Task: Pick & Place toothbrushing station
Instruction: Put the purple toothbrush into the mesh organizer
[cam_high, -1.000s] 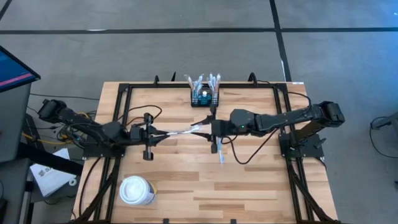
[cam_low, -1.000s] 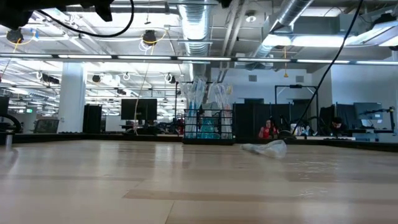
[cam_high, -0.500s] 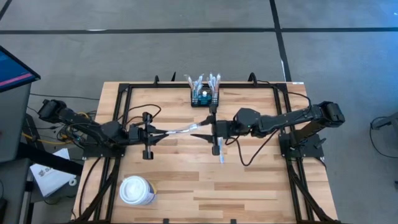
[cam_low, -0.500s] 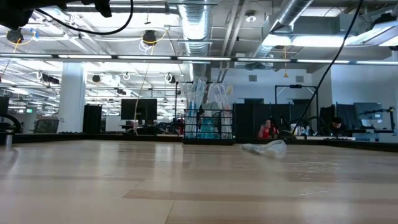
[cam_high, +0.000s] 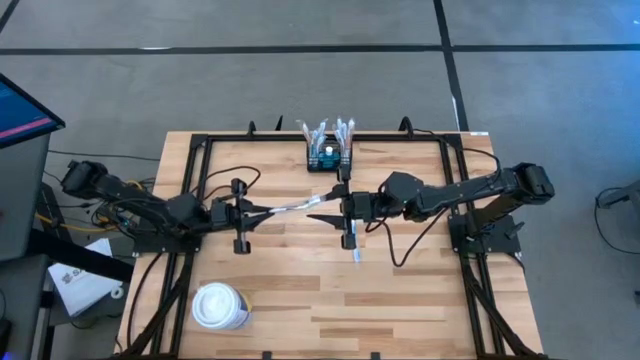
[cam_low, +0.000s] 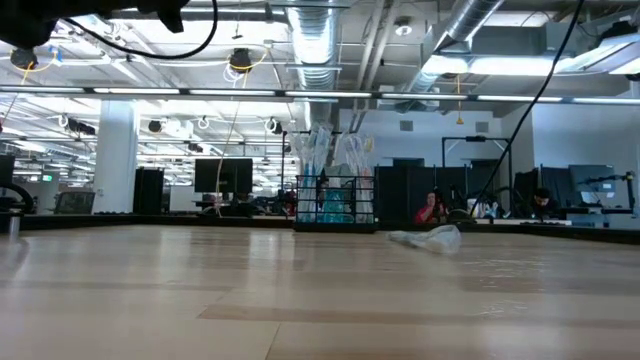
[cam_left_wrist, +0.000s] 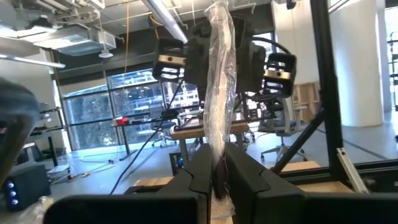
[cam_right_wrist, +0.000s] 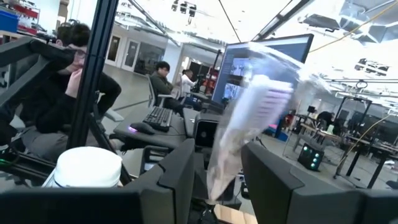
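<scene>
White lidded cup (cam_high: 220, 305): well behind and to one side of the left fingers, at the table's near edge; no print legible on it. Left gripper (cam_high: 262, 212): fingers pinched tight on one end of a clear-wrapped toothbrush (cam_high: 298, 207), held clear of the table. Toothbrush long axis: straight out from the left fingertips toward the right gripper, crosswise on the table; bristle head at the far end, seen in the right wrist view lying between the right fingers. Toothbrushing station (cam_high: 330, 155): black wire-mesh box at the table's far edge, already stocked with upright wrapped items; off to the side of both sets of fingertips, beyond the span of the brush; judged closer to the right fingers than to the left. Right gripper (cam_high: 318, 217): fingers parted to a moderate gap, straddling the head end of the wrapper; firm contact not confirmable, so recorded as unclosed. Loose wrapped packet (cam_high: 356, 250): flat on the table, near-side of the right fingers. Likely hinge of the coming move: hand-over, then a carry sideways to the station. Brands, labels, writing: none readable.
</scene>
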